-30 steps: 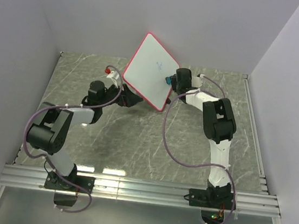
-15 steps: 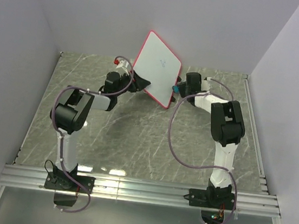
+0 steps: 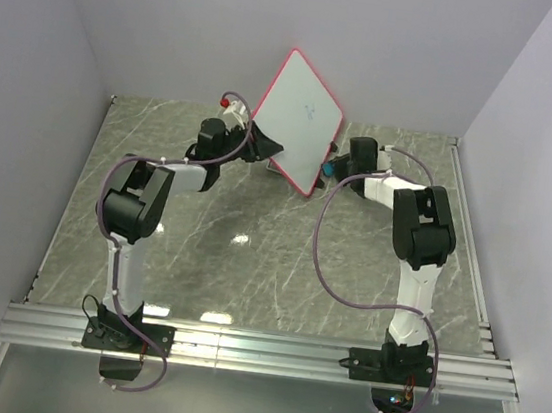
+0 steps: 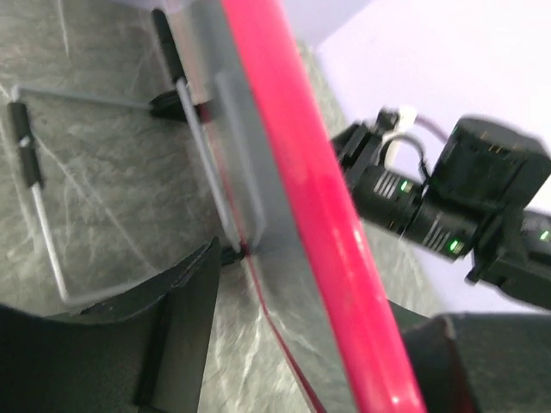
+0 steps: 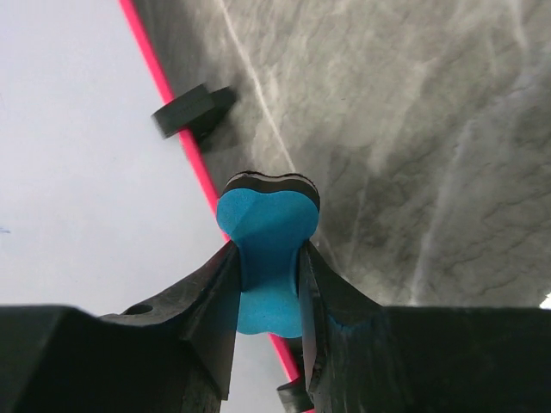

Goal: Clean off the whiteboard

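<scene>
The whiteboard (image 3: 303, 109), white with a pink-red frame, is tipped up steeply at the back of the table, a faint blue mark (image 3: 306, 110) at its centre. My left gripper (image 3: 263, 150) grips its left lower edge. In the left wrist view the red frame (image 4: 293, 146) runs between the two fingers of the left gripper (image 4: 318, 292), and the wire stand (image 4: 52, 249) shows on the grey back. My right gripper (image 3: 333, 165) is shut on a blue eraser (image 5: 267, 224), beside the board's lower right edge (image 5: 172, 95). Its black felt tip is off the white face.
A grey marbled tabletop (image 3: 250, 254) is closed in by pale walls at the back and both sides. Two black feet (image 5: 194, 110) of the board stick out under the frame. An aluminium rail (image 3: 259, 346) runs along the near edge, and purple cables loop by both arms.
The left arm swung back and right with the board, which now stands steeper and further back. The left jaws closed. The right gripper slid the eraser off the face to the lower right edge.
</scene>
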